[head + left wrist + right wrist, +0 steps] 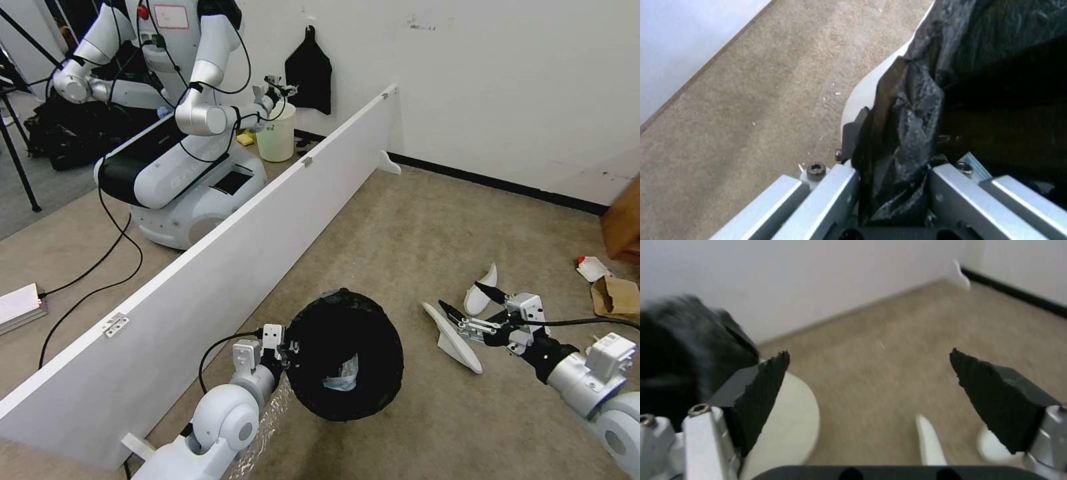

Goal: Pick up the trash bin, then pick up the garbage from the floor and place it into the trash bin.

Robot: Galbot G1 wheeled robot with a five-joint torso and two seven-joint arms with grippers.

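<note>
The trash bin (pixel 343 353), lined with a crinkled black bag, hangs tilted above the carpet with its mouth towards me. My left gripper (pixel 285 347) is shut on its rim, and the left wrist view shows the fingers clamping the bag-covered rim (pixel 902 150). A pale crumpled scrap (pixel 340 377) lies inside. Two white slippers lie on the floor to the right, one (pixel 453 337) nearer and one (pixel 481 293) farther. My right gripper (pixel 459 295) moves well above them, open and holding nothing. In the right wrist view its pads (pixel 762 396) frame a slipper (pixel 791 426).
A long white partition board (pixel 220 247) runs along the left. Behind it stand another robot (pixel 180 153) and a cream bucket (pixel 277 133). A brown paper bag (pixel 617 297) and a red-white packet (pixel 592 268) lie far right, near brown furniture (pixel 625 223). Open carpet lies ahead.
</note>
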